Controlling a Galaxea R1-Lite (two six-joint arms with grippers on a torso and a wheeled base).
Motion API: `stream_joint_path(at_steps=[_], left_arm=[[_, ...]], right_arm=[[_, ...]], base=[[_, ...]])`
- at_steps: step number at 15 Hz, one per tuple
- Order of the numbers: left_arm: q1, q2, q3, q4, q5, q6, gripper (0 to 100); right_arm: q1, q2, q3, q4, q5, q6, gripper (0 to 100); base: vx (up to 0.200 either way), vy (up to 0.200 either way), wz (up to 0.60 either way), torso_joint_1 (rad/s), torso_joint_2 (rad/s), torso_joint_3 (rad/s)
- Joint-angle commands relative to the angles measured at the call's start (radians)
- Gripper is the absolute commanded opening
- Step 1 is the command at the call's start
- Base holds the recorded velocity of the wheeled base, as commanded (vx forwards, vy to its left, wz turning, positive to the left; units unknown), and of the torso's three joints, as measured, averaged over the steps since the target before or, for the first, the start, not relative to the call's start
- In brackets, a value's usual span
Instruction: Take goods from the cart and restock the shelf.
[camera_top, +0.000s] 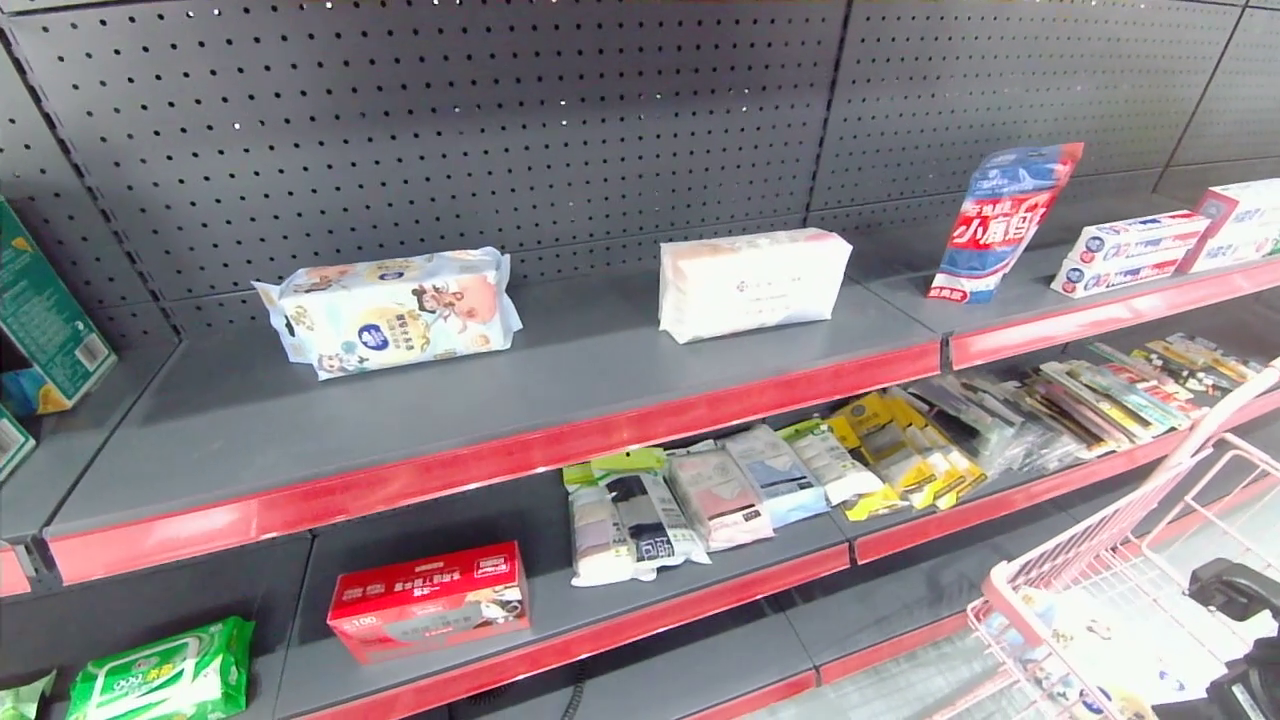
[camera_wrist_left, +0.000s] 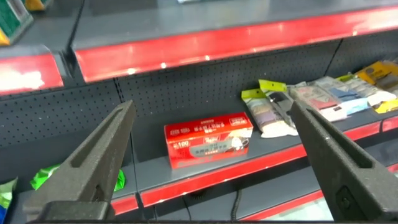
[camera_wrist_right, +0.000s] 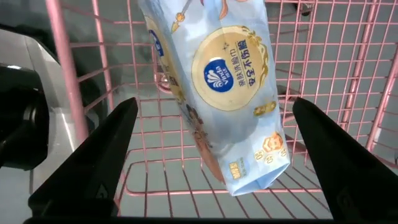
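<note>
1. Cart (camera_top: 1100, 585) sits at the lower right in front of the shelf (camera_top: 500, 400). It's pink wire all round, and inside is a pack of wipes (camera_wrist_right: 224, 93), pale blue with a round gold-rimmed badge, lying at a tilt.
2. Right hand (camera_wrist_right: 214, 109) hangs over the cart with its fingers spread wide. The pack of wipes sits between them in the wrist view, and as far as I can see neither finger touches it.
3. Left hand (camera_wrist_left: 211, 109) is spread wide too and holds nothing. It's pointed at the lower shelf level, where a red box (camera_wrist_left: 208, 138) sits near the front edge.
4. On the upper shelf board, a second pack (camera_top: 390, 310) with cartoon print sits toward the left. A white tissue pack (camera_top: 750, 282) is well apart to its right, and both are close to the pegboard back.
5. The next bay to the right has a blue and red pouch (camera_top: 1005, 220) standing near the front edge, with toothpaste boxes (camera_top: 1135, 250) stacked near it.
6. On the level with the red box, small bagged items (camera_top: 640, 520) fan out to its right. A green pack (camera_top: 165, 675) sits off to its left.
</note>
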Motion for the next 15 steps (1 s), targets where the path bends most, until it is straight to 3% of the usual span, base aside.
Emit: stream_joint_path(at_steps=[1,4,8,15], left_arm=[[0.001,0.001,0.000,0.000,0.000,0.000,100],[0.001,0.001,0.000,0.000,0.000,0.000,100],[0.001,0.001,0.000,0.000,0.000,0.000,100],[0.001,0.001,0.000,0.000,0.000,0.000,100]], right_arm=[[-0.012,0.009,-0.039,0.001,0.006,-0.003,100],[-0.030,0.029,-0.104,0.005,0.036,-0.026,100],[-0.065,0.090,-0.125,0.013,0.124,-0.167,100],[-0.068,0.210,-0.163,0.012,0.154,-0.210,100]], base=[[0.000,0.000,0.00,-0.193,0.42,0.242],[0.000,0.000,0.00,-0.111,0.26,0.152],[0.000,0.000,0.00,-0.012,0.03,0.016],[0.000,0.000,0.00,0.000,0.00,0.000]])
